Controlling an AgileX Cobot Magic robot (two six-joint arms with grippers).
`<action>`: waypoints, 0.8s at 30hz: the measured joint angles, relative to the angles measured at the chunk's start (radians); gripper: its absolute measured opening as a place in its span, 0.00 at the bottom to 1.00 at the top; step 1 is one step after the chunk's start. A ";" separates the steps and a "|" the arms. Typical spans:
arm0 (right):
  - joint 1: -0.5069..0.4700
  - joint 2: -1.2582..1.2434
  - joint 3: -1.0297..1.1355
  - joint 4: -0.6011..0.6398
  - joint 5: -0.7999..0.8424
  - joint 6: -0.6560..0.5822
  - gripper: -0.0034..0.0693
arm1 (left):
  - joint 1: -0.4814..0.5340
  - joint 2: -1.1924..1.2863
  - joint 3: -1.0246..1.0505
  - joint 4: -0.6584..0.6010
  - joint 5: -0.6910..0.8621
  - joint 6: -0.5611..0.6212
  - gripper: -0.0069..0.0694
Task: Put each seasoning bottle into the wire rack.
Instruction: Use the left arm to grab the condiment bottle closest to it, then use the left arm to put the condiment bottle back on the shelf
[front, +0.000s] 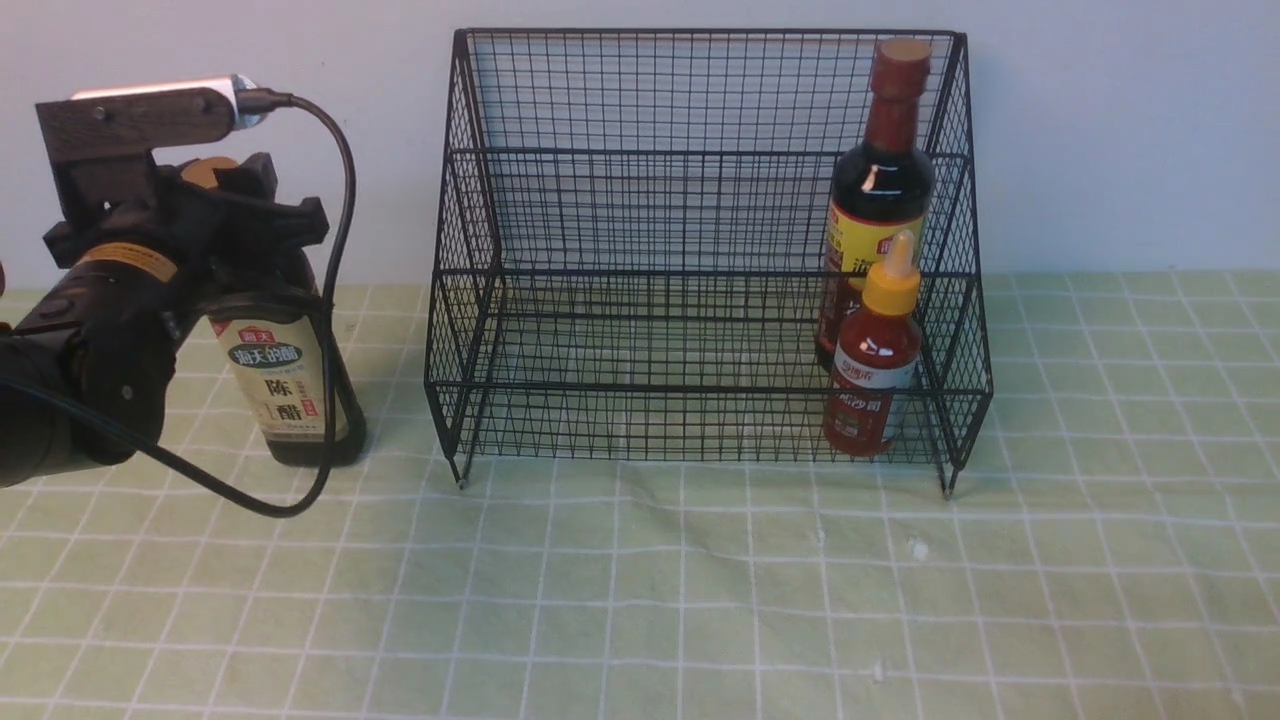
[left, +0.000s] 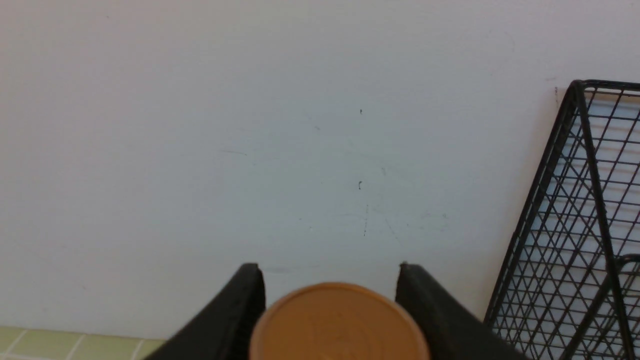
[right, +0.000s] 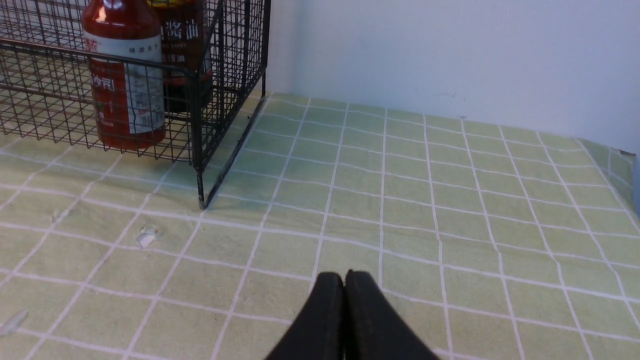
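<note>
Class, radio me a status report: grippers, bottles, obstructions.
Left gripper astride gold-capped bottle, grip unclear; right gripper shut, empty. That bottle stands outside wire rack; maroon-capped bottle and red sauce bottle inside. Nothing between.

A table under a pale green cloth (front: 640, 600) ruled in white squares carries everything. At 12 o'clock, back against the wall (front: 1100, 130), a black wire rack (front: 650, 100) stands on the cloth. At 9 o'clock, near the rack's left side but apart from it, a dark bottle (front: 285, 390) with a beige label stands upright. A few small white scraps (front: 918, 548) lie around 4 o'clock. The cloth wrinkles slightly before the rack.
</note>
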 joint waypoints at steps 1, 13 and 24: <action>0.000 0.000 0.000 0.000 0.000 0.000 0.03 | 0.000 0.000 0.000 0.000 0.000 0.002 0.49; 0.000 0.000 0.000 0.000 0.000 -0.001 0.03 | 0.000 -0.219 -0.124 -0.075 0.168 0.137 0.49; 0.000 0.000 0.000 0.000 0.001 -0.001 0.03 | -0.114 -0.244 -0.407 -0.286 0.335 0.311 0.49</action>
